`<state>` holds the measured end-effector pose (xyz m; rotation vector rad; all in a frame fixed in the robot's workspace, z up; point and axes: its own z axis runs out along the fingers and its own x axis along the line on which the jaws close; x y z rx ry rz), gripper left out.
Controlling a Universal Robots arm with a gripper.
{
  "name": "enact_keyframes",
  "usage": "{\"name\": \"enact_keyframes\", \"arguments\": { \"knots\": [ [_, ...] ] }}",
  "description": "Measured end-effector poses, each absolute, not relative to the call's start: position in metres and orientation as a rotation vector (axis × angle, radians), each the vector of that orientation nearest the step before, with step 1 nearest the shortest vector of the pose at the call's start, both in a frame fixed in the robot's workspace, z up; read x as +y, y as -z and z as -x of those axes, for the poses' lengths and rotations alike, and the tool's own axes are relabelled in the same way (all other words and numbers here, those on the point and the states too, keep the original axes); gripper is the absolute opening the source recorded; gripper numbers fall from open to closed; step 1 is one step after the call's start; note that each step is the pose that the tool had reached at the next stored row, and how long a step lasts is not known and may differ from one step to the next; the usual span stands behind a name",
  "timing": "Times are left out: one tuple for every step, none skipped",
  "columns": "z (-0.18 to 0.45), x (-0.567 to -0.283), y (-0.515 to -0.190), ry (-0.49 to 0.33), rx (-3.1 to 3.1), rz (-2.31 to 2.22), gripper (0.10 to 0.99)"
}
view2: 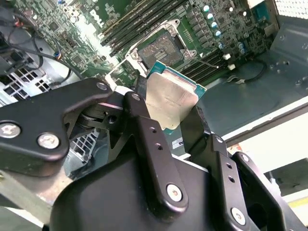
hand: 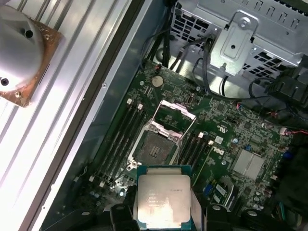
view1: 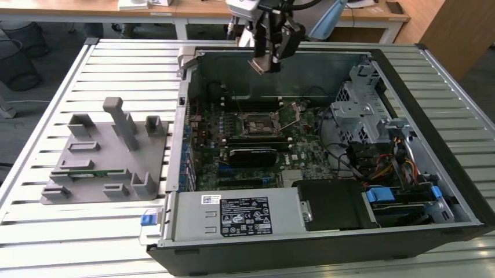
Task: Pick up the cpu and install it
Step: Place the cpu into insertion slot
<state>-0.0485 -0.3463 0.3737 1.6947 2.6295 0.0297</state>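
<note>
To the exterior view's left of the socket [view1: 263,123], well apart from it and outside the computer case [view1: 464,197], we see a grey fixture [view1: 108,156] on the slatted table [view1: 46,231]. A thin green memory stick [view1: 89,172] lies in the fixture.

Moving toward the socket, we reach the motherboard [view1: 309,153] on the floor of the case. The socket's contact field is bare, and its load plate [hand: 175,113] stands hinged up at the socket's far edge in the first wrist view.

High above the socket, and a little toward the case's back wall in the exterior view, hangs the gripper [view1: 267,65]. Its two black fingers [view2: 144,130] are clamped on opposite edges of the cpu [view2: 171,103], whose silvery face shows in both wrist views. The chip is clear of the socket and touches nothing but the fingers.

To the exterior view's right of the socket are the metal drive cage [view1: 360,110] and a tangle of cables [view1: 371,162].

We judge the main risks as follows:
- **Loss of grip:** The fingers hold only on thin edges, so a small slip could tilt the chip or drop it onto the exposed contacts and bend them.
- **Bad seating:** If the chip's corners are not square to the socket, or its orientation is wrong, it would sit crooked.
- **Collision:** The raised load plate stands close to the path down, and a finger or the chip's edge could catch on it.
</note>
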Motion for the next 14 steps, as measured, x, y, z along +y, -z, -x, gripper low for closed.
{"name": "enact_keyframes", "arguments": {
  "knots": [
    [0.0485, -0.3462, -0.3736, -0.030, 2.619, -1.711, 0.525],
    [0.0485, -0.3460, -0.3735, -0.030, 2.608, -1.727, 0.525],
    [0.0485, -0.3458, -0.3733, -0.029, 2.596, -1.744, 0.525],
    [0.0485, -0.3457, -0.3732, -0.029, 2.586, -1.760, 0.525],
    [0.0485, -0.3455, -0.3732, -0.029, 2.574, -1.776, 0.525],
    [0.0485, -0.3454, -0.3730, -0.029, 2.563, -1.792, 0.525],
    [0.0485, -0.3453, -0.3729, -0.029, 2.551, -1.809, 0.525],
    [0.0485, -0.3452, -0.3729, -0.029, 2.538, -1.827, 0.525],
    [0.0485, -0.3451, -0.3728, -0.029, 2.525, -1.845, 0.525],
    [0.0485, -0.3450, -0.3727, -0.028, 2.510, -1.865, 0.525],
    [0.0485, -0.3450, -0.3725, -0.028, 2.495, -1.885, 0.525],
    [0.0485, -0.3449, -0.3724, -0.028, 2.480, -1.904, 0.525],
    [0.0485, -0.3449, -0.3723, -0.028, 2.465, -1.924, 0.525],
    [0.0485, -0.3448, -0.3721, -0.028, 2.449, -1.943, 0.525]
  ]
}}
